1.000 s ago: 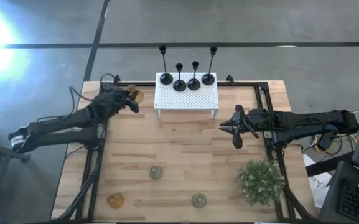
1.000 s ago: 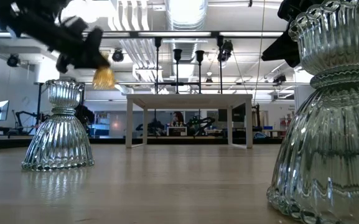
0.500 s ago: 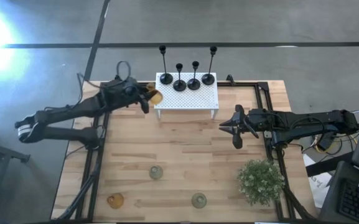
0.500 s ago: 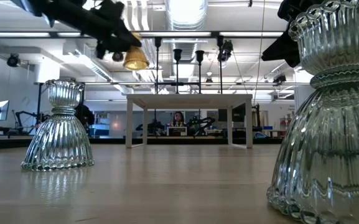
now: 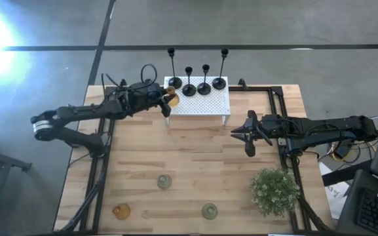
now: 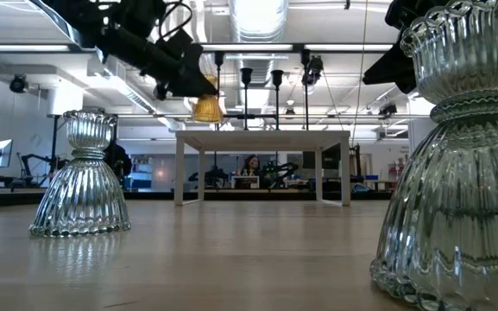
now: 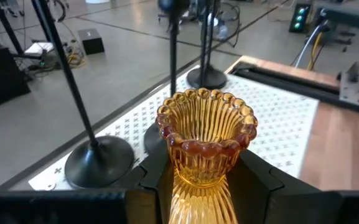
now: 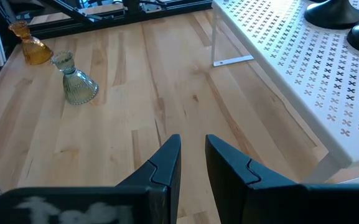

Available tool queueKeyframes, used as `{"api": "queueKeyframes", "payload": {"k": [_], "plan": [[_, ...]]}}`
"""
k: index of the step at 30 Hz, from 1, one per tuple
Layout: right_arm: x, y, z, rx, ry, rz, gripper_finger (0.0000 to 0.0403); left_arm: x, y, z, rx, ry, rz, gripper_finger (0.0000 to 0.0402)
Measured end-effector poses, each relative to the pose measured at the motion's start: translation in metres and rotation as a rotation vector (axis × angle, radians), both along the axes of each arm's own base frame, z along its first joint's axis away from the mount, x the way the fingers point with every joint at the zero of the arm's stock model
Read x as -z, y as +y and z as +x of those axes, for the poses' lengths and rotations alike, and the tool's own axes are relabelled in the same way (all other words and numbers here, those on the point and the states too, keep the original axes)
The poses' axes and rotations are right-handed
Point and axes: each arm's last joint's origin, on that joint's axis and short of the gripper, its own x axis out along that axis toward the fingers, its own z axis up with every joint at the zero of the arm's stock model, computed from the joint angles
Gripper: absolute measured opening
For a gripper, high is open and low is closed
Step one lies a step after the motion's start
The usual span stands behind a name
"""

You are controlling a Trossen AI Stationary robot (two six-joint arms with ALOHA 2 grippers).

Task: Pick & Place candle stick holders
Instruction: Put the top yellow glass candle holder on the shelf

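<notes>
My left gripper [image 5: 168,101] is shut on an amber glass holder [image 7: 205,143] above the left end of the white perforated rack [image 5: 205,105]. Its bell-shaped base also shows in the low view [image 6: 205,108]. Four black holders [image 5: 189,89] stand by their round bases along the rack's far edge. Another amber holder [image 5: 121,211] and two pale green ones [image 5: 165,181] [image 5: 209,211] stand on the near part of the table. My right gripper [image 5: 236,134] hovers right of the rack, its fingers close together and empty. My left gripper pinches the amber holder between its two fingers [image 7: 157,180], one on each side of the ribbed neck [image 7: 199,186] just below the beaded cup. The fingers come from the table's left, about level. The holder is upright, cup up, and lifted clear above the rack.
A bushy green plant [image 5: 275,190] stands at the near right. Black rails [image 5: 100,170] run along the table's left and right sides. The rack's near half [image 5: 208,111] is bare. The wooden table top between rack and glass holders [image 5: 195,154] is bare.
My left gripper has carried the amber holder from the far left corner toward the table's right edge, to above the rack's left end. It rose on the way, then came down a little. It stays shut on the holder. My right arm has kept still.
</notes>
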Motion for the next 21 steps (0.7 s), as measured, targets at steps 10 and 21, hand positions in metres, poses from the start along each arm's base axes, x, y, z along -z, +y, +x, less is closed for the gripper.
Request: {"api": "queueKeyframes", "payload": {"k": [10, 21], "plan": [[0.000, 0.000, 0.000, 0.000, 0.000, 0.000, 0.0068, 0.017, 0.020, 0.010, -0.046, 0.015, 0.021, 0.0121], [0.000, 0.000, 0.000, 0.000, 0.000, 0.000, 0.0068, 0.030, 0.036, 0.011, -0.093, 0.038, -0.007, 0.0124]]}}
